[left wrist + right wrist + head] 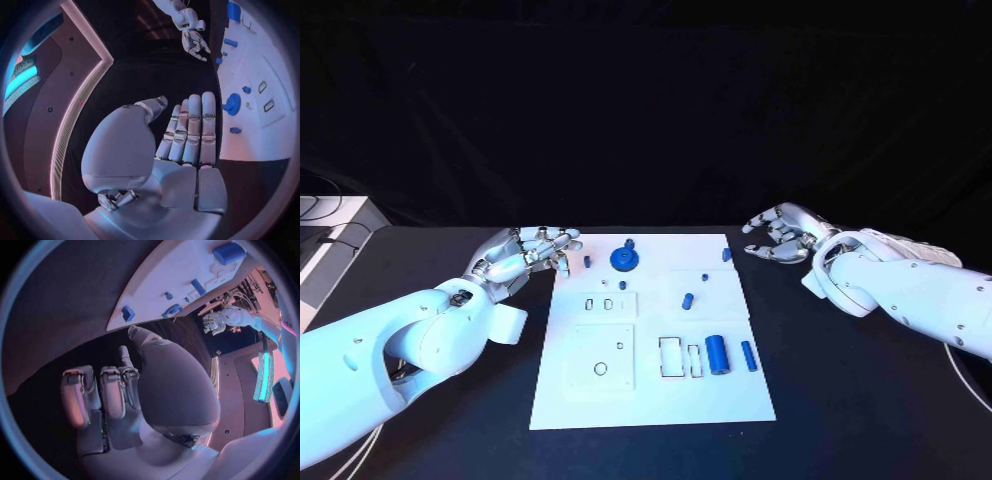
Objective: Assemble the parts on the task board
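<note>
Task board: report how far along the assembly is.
Done: nothing clearly; whether the round blue part is seated, I cannot tell. In hand: nothing; the left robot hand and right robot hand flank the task board, holding nothing. Left: loose blue cylinders lie by empty slots.

Two glossy white arms are catching the light, their shells rounded and bulging into fat, smooth housings near the wrists. Thin pale cables are trailing under each forearm. The left hand is showing silver, segmented fingers with dark seams between the blocks and a broad, smooth, domed thumb base. The right hand is gleaming in the same silver, its fingers built of squared, blocky metal links.
</note>
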Tool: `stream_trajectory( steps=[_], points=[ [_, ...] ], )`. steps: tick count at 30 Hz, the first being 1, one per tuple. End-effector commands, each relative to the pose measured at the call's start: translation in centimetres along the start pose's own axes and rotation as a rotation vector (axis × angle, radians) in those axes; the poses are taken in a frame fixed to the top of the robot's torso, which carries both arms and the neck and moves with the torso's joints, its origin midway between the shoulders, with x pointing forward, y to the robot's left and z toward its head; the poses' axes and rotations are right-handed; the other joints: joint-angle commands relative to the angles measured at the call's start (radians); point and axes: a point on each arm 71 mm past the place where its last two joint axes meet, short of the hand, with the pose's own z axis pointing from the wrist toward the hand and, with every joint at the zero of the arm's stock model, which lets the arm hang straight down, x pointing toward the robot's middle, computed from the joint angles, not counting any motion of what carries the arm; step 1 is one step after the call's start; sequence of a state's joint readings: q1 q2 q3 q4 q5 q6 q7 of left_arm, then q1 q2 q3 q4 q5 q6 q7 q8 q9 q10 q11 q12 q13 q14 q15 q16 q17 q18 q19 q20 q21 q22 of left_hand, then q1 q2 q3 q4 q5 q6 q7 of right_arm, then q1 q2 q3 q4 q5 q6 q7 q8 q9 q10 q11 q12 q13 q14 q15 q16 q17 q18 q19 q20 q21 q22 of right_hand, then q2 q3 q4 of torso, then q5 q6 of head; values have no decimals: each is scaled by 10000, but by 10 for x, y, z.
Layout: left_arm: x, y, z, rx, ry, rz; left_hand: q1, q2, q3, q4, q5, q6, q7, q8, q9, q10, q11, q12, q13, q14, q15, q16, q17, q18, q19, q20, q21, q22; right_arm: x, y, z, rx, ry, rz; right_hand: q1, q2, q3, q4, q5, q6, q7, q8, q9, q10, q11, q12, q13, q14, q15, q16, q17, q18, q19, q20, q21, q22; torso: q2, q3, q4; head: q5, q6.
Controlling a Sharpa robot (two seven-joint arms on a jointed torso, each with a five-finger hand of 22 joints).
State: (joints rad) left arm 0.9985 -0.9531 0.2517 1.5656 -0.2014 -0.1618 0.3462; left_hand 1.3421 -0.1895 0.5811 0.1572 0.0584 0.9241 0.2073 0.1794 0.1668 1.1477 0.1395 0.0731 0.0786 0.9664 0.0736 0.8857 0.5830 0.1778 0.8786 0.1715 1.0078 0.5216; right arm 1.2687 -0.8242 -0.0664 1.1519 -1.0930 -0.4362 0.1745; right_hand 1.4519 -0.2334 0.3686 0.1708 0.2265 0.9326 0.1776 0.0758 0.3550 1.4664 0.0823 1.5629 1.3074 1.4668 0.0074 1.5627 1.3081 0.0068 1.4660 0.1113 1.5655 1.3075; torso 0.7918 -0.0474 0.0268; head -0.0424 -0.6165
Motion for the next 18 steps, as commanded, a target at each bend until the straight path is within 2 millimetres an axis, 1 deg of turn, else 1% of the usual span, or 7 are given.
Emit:
stream_trajectory(
  steps=[1,2,4,7,11,14,18],
  points=[
    [4,-1,1,139,250,-104,-62,-24,18,-21,-40,32,16,26,9,37,8,-26,-3,-27,-4,-42,-18,72,-59,-7,-53,-19,6,0,3,-249,459,-74,-7,-115,-9,-70,-50,-90,-1,-52,-15,927,99,-34,2521,973,90,14,2354,-68,1048,69,53,2633,21,18,24,-39,-24],
    [4,0,1,138,254,-109,-62,-24,18,-21,-40,32,16,26,9,37,8,-26,-3,-27,-4,-42,-18,72,-59,-7,-53,-19,8,0,4,-228,500,-77,-7,-115,-9,-70,-50,-90,-1,-52,-15,927,99,-34,2521,973,90,14,2354,-68,1048,69,53,2633,23,21,27,-42,-25],
    [4,0,2,136,267,-120,-62,-24,18,-21,-40,32,16,26,9,37,8,-26,-3,-27,-4,-42,-18,72,-59,-7,-53,-19,10,0,6,-204,592,-74,-8,-115,-11,-72,-54,-106,3,-60,-18,919,102,-41,2513,972,94,12,2346,-68,1048,71,53,2633,15,2,56,-63,-55],
    [5,0,2,126,272,-122,-62,-24,18,-21,-40,32,16,26,9,37,8,-26,-3,-27,-4,-42,-18,72,-59,-7,-53,-19,15,1,9,-183,831,-46,-11,-122,-18,-78,-64,-135,10,-75,-24,918,109,-43,2512,973,100,14,2353,-68,1048,75,53,2633,33,13,90,-52,-94],
    [4,1,3,83,203,-87,-74,-32,20,-26,-41,-17,57,-6,-2,-21,35,-72,-20,-14,9,-63,-50,69,-67,-3,-68,-36,22,3,11,-192,1234,-42,-17,-128,-27,-80,-72,-159,16,-85,-29,905,114,-54,2500,971,105,12,2345,-68,1048,79,53,2633,71,51,95,-56,-88],
    [3,1,3,72,185,-76,-74,-32,20,-26,-41,-17,57,-6,-2,-21,35,-72,-20,-14,9,-63,-50,69,-67,-3,-68,-36,25,5,13,-196,1360,-43,-20,-128,-30,-80,-74,-168,18,-89,-31,901,117,-58,2497,969,107,10,2338,-68,1048,81,53,2633,71,41,97,-51,-108],
    [3,1,3,62,176,-67,-77,-36,19,-29,-41,-32,69,-16,-6,-37,45,-81,-24,-10,15,-68,-60,68,-68,0,-71,-41,28,7,15,-207,1534,-21,-25,-123,-31,-77,-72,-170,20,-89,-31,910,119,-50,2505,972,109,13,2350,-68,1048,82,53,2633,62,48,81,-24,-133]
  ],
)
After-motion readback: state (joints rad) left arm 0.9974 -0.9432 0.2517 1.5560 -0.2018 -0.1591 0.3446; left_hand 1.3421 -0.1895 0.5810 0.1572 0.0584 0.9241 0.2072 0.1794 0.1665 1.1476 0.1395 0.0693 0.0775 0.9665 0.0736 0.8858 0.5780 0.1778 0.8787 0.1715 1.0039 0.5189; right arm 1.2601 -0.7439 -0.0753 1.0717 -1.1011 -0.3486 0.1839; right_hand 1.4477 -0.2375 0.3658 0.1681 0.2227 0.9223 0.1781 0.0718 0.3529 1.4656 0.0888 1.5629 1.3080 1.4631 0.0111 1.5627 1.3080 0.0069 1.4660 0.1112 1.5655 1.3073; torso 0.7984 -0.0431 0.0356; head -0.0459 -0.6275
